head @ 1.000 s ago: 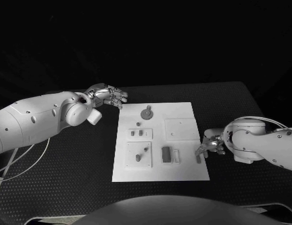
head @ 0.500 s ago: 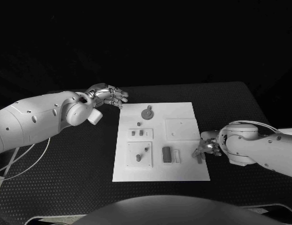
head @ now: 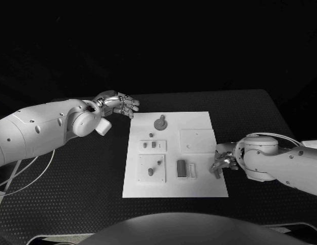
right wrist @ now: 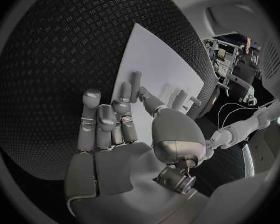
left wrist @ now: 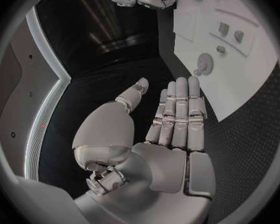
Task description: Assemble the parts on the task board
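The task board (head: pixel 195 153) lies mid-frame. A small dark peg (head: pixel 216 173) lies at its right edge, touched by the curled right hand (head: pixel 222 162); whether it is gripped cannot be told. The peg looks light, hard and smooth, best pinched mid-length. The left hand (head: pixel 116 104) is held open, upper left.

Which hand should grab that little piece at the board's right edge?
Probably the right hand: its fingers are at the piece now. The left hand hovers open, beyond the board's far corner.
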`<state>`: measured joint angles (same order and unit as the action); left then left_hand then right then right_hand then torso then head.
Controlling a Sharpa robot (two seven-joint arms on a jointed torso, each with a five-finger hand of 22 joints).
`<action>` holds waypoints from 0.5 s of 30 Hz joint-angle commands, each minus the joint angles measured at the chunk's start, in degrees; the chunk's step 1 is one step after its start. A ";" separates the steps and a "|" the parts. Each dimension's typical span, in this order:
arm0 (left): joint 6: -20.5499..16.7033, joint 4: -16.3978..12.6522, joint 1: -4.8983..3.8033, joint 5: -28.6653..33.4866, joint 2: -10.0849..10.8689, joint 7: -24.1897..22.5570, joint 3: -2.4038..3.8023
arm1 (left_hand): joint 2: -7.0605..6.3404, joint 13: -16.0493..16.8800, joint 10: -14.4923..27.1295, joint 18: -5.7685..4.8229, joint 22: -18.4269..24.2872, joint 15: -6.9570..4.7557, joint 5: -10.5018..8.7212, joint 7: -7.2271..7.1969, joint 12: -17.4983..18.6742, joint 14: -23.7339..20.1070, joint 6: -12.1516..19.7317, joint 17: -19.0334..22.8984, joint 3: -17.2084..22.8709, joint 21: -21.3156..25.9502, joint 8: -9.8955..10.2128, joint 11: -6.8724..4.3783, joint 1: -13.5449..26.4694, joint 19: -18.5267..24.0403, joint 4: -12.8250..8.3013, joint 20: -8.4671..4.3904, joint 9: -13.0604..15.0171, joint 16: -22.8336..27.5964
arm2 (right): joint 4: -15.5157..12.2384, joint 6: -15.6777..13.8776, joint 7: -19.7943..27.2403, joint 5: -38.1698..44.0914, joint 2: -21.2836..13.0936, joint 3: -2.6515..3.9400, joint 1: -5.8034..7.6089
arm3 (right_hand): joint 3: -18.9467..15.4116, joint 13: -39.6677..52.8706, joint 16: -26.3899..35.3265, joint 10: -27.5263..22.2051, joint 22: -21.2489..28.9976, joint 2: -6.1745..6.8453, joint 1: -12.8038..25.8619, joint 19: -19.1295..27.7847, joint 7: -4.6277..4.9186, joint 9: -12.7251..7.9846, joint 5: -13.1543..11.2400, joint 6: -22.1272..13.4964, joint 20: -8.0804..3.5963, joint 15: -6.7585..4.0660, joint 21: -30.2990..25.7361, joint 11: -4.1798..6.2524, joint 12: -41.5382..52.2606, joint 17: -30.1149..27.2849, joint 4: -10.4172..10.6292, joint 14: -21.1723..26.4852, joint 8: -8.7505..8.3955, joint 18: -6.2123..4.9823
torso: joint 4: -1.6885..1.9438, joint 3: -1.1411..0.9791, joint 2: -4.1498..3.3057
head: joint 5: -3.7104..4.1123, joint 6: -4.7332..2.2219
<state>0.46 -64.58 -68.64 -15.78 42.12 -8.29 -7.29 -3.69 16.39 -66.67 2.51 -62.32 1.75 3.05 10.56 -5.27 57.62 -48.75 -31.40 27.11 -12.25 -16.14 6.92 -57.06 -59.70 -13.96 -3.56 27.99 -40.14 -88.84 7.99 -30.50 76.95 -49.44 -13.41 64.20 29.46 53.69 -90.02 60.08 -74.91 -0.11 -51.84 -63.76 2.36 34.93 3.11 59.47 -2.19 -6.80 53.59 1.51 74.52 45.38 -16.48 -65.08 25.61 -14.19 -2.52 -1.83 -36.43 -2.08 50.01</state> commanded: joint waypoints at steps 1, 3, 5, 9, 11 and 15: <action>-0.18 -0.10 -0.06 -0.10 -0.01 -0.67 0.03 | -0.64 -0.07 0.50 0.51 -0.05 0.40 -0.03 0.09 0.19 0.14 0.39 -0.08 0.02 0.21 -0.30 0.04 -0.05 0.01 0.38 0.03 -0.05 0.21 | -0.13 1.20 -0.32 1.38 -0.02 -0.80 -1.20 | 4.97 0.06 0.40 0.00 -0.78 0.46 -4.64 0.14 3.19 -1.22 0.19 -3.18 0.73 0.42 0.03 -0.78 -0.37 0.05 -0.34 0.29 -5.53 -0.79 | 0.00 0.04 0.01 | 0.08 -0.01; -0.15 -0.11 -0.06 -0.10 -0.01 -0.67 0.03 | -0.63 -0.07 0.50 0.51 -0.05 0.40 -0.03 0.09 0.19 0.14 0.40 -0.09 0.03 0.21 -0.30 0.04 -0.07 0.01 0.38 0.03 -0.05 0.22 | -0.15 0.51 -0.33 0.46 -0.03 -0.80 -1.21 | 6.81 0.12 0.40 0.10 -0.84 0.54 -5.20 -0.01 3.34 -1.62 0.19 -3.10 0.99 0.60 0.13 -0.91 -0.37 0.11 -0.40 0.19 -5.94 -0.81 | 0.03 0.03 0.00 | 0.11 -0.01; -0.17 -0.11 -0.06 -0.10 -0.01 -0.67 0.03 | -0.63 -0.07 0.50 0.51 -0.06 0.40 -0.03 0.09 0.19 0.14 0.40 -0.09 0.03 0.21 -0.30 0.04 -0.08 0.01 0.37 0.03 -0.06 0.22 | -0.10 -0.49 -0.35 -0.45 -0.02 -0.80 -1.21 | 9.02 0.17 0.42 0.21 -0.86 0.45 -5.82 -0.13 3.48 -1.93 0.19 -3.02 1.12 0.74 0.17 -1.03 -0.38 0.16 -0.37 0.06 -6.26 -0.81 | 0.05 0.03 0.00 | 0.20 -0.01; -0.24 -0.11 -0.06 -0.10 0.03 -0.65 0.03 | -0.63 -0.07 0.51 0.52 -0.06 0.40 -0.03 0.09 0.19 0.14 0.40 -0.10 0.04 0.22 -0.31 0.04 -0.09 0.01 0.36 0.03 -0.06 0.23 | -0.07 -2.81 -0.41 -2.47 -0.09 -0.80 -1.22 | 10.77 0.24 0.34 0.47 -0.94 0.45 -5.53 -0.41 3.52 -2.12 0.18 -2.79 1.18 0.85 0.38 -1.14 -0.32 0.24 -0.38 -0.19 -6.42 -0.81 | 0.05 0.02 0.01 | 0.21 -0.01; -0.27 -0.11 -0.06 -0.10 0.04 -0.65 0.03 | -0.63 -0.07 0.51 0.52 -0.06 0.40 -0.03 0.09 0.19 0.14 0.41 -0.11 0.04 0.22 -0.31 0.04 -0.10 0.01 0.36 0.03 -0.06 0.23 | -0.03 -4.82 -0.46 -4.67 -0.21 -0.80 -1.21 | 11.16 0.26 0.31 0.56 -0.97 0.40 -5.45 -0.50 3.52 -2.14 0.17 -2.68 1.17 0.86 0.47 -1.13 -0.30 0.27 -0.39 -0.27 -6.41 -0.81 | 0.04 0.03 0.01 | 0.26 -0.01; -0.29 -0.13 -0.06 -0.10 0.03 -0.64 0.03 | -0.63 -0.07 0.51 0.52 -0.07 0.40 -0.03 0.09 0.19 0.14 0.41 -0.12 0.04 0.22 -0.32 0.04 -0.11 0.01 0.35 0.04 -0.06 0.24 | 0.17 -9.12 -0.38 -7.26 -0.36 -0.80 -1.21 | 11.89 0.31 0.16 1.00 -1.03 0.56 -5.17 -0.87 3.40 -2.13 0.16 -2.26 1.05 0.82 0.77 -1.03 -0.15 0.34 -0.40 -0.65 -6.30 -0.81 | 0.04 0.06 0.01 | 0.21 -0.01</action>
<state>0.40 -64.58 -68.63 -15.79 42.19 -8.29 -7.29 -3.69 16.39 -66.67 2.18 -62.31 1.76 3.05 10.57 -5.27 57.62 -48.75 -31.44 27.12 -12.25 -16.14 6.92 -57.06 -59.70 -13.98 -3.56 27.99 -40.14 -89.03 3.23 -30.59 73.64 -49.96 -13.70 63.74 35.11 53.96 -89.73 60.60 -74.95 2.64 -55.04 -64.27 2.91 34.75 3.14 59.67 -1.10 -5.99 54.15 0.42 74.30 45.66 -10.82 -65.46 25.62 -14.18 -2.48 -1.81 -36.42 -1.83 50.01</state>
